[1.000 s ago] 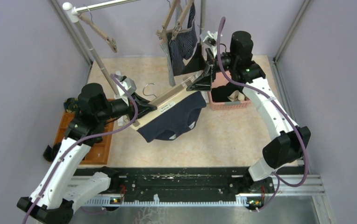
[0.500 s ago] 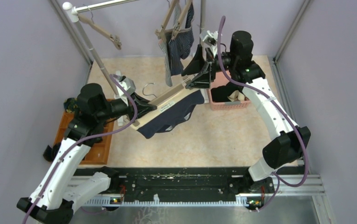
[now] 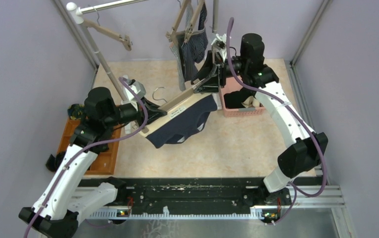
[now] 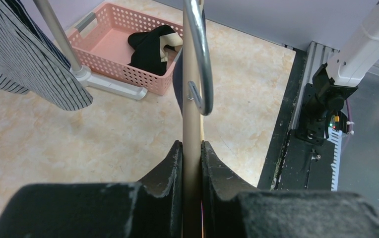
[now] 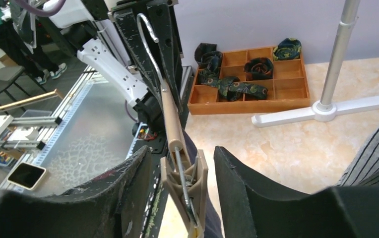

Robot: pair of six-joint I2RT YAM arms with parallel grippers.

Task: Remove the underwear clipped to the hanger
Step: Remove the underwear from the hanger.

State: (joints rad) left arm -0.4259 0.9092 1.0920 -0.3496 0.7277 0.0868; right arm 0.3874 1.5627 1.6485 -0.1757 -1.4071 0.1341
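Note:
A plain navy underwear (image 3: 180,125) hangs clipped under a wooden hanger (image 3: 177,103) held slanting over the floor. My left gripper (image 3: 147,118) is shut on the hanger's bar (image 4: 191,99) just below its metal hook (image 4: 201,59). My right gripper (image 5: 181,151) is open, its fingers (image 5: 249,183) either side of the hanger's end clip (image 5: 187,191), with a gap showing on the right side. Navy cloth (image 5: 211,218) hangs from that clip. Striped underwear (image 3: 191,47) stays clipped on hangers at the rack. A black and beige one (image 4: 153,45) lies in the pink basket (image 4: 109,47).
The rack's pole (image 3: 97,54) and white foot (image 5: 326,106) stand at the back left, with a bare hanger (image 3: 112,33) on its rail. An orange tray (image 5: 257,94) of rolled dark bundles sits by my left arm (image 3: 78,148). Walls close in on both sides.
My right gripper has slid onto the hanger's end clip and its jaws have narrowed. The hanger's right end has hardly moved and the navy underwear still hangs below.

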